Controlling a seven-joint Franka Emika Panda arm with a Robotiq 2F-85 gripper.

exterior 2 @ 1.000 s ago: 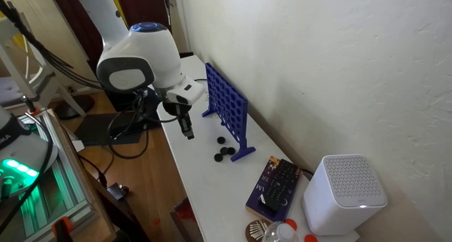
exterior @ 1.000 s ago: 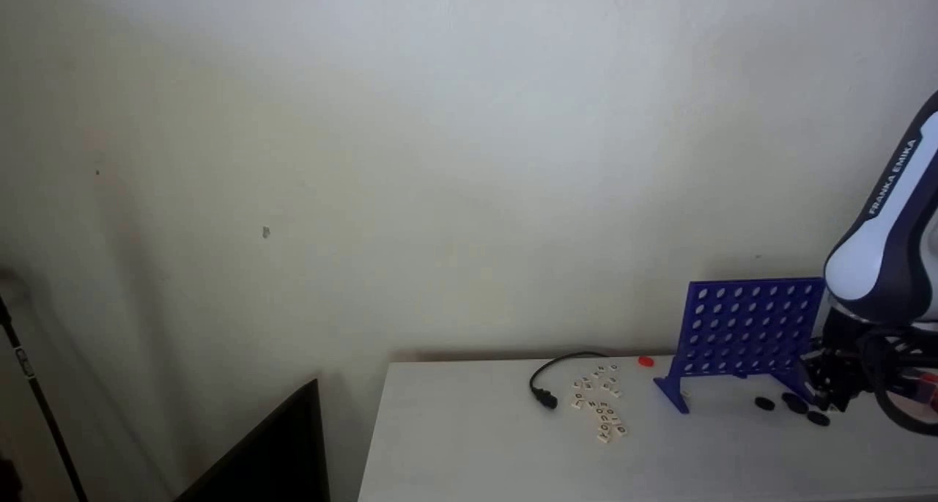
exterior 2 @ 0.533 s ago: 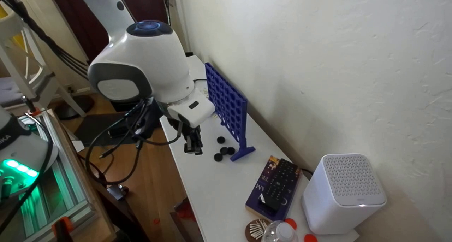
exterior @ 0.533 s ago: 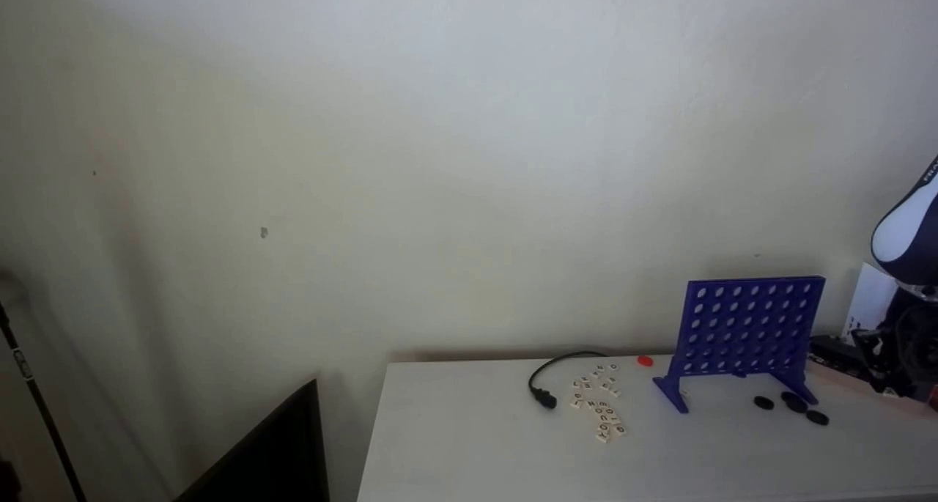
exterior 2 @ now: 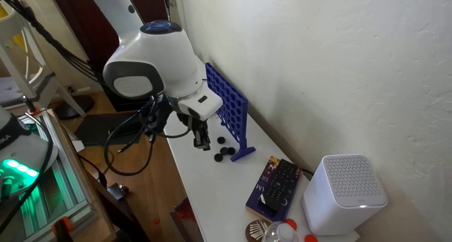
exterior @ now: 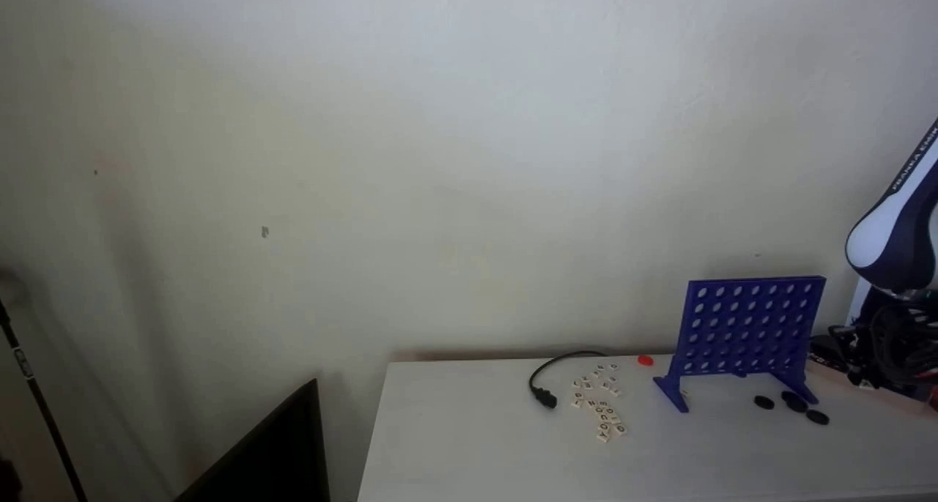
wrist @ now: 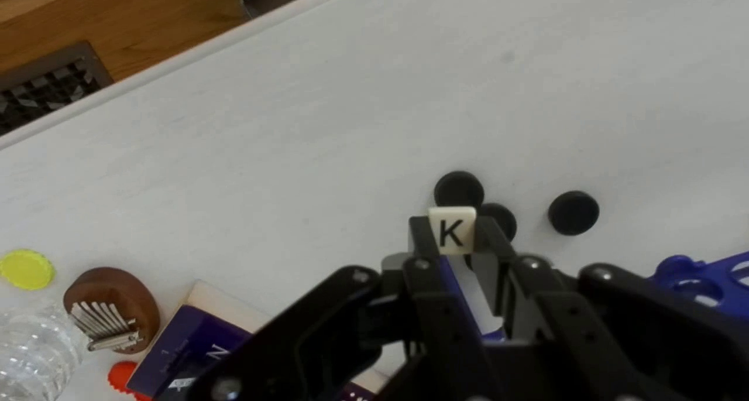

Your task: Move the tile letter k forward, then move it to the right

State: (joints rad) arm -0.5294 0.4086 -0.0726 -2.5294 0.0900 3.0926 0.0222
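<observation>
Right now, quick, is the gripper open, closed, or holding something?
Gripper: closed on the letter K tile, holding it between its fingertips.

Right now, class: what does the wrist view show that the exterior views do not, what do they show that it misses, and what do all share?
Only the wrist view shows the yellow disc and lets you read the K on the tile held in the gripper.

Only the exterior views show the wall, the white box, the cord and the loose tiles.

All share the gripper, table, black discs and blue rack.
</observation>
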